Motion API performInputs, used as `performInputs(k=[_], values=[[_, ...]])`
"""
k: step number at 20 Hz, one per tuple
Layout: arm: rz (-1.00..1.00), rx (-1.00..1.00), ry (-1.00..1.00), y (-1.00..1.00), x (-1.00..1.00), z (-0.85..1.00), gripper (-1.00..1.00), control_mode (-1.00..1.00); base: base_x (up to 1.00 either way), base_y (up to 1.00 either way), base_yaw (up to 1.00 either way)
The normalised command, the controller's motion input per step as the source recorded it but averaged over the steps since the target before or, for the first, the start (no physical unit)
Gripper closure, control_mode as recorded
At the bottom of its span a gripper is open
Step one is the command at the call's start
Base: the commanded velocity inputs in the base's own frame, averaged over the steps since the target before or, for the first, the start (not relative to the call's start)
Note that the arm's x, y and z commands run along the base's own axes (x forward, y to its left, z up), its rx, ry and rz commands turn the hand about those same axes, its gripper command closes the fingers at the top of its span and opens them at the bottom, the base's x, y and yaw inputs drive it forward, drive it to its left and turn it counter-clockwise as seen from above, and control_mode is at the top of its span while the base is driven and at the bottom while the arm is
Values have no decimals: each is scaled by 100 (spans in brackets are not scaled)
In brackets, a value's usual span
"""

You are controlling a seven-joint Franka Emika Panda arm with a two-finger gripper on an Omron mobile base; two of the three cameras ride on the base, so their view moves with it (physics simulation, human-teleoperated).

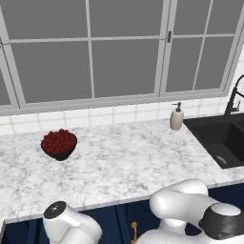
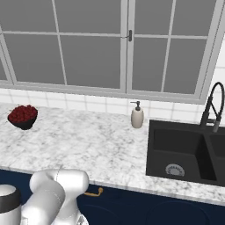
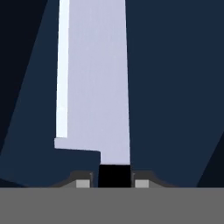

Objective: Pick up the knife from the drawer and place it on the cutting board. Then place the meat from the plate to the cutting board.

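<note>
Knife (image 3: 94,87): broad silver-grey blade running up the hand view from the bottom centre, brighter strip along its left edge; black handle stub at the bottom, between the two finger tips.
Knife location: over a dark navy surface, taken to be the inside of the drawer (image 3: 175,87); resting on it or lifted off it, cannot tell.
Gripper (image 3: 114,183): not yet closed on the knife handle, one grey finger tip on each side of the black stub, a small gap visible.
Blade orientation: pointing away from the hand, nearly in line with the fingers, slightly tilted to the left at the top.
Drawer surroundings: darker, near-black wedge at the upper left of the hand view, another at the lower right corner.
Arm: white links with dark joints low in both base views, bent downward below the counter edge (image 1: 119,200).
Cabinet fronts: navy blue under the counter; small brass-coloured handle (image 2: 93,192) just beside the arm in the right base view.
Counter (image 2: 88,145): white-grey marble.
Bowl of red berries (image 1: 59,143): dark bowl, on the counter toward the left, well apart from the sink.
Soap dispenser (image 1: 177,117): pale bottle with pump, upright at the back of the counter, just beside the sink.
Sink (image 2: 184,154): black basin set into the counter at the right, black faucet (image 2: 213,107) arching behind it.
Background: white tile strip, grey-framed window (image 1: 90,52) above.
</note>
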Motion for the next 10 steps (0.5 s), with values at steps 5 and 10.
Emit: performInputs(k=[5,10], values=[[0,0,0,11,-88,39,100,-100,0,0,0],[0,0,-2,-15,-72,69,100,-100,0,0,0]])
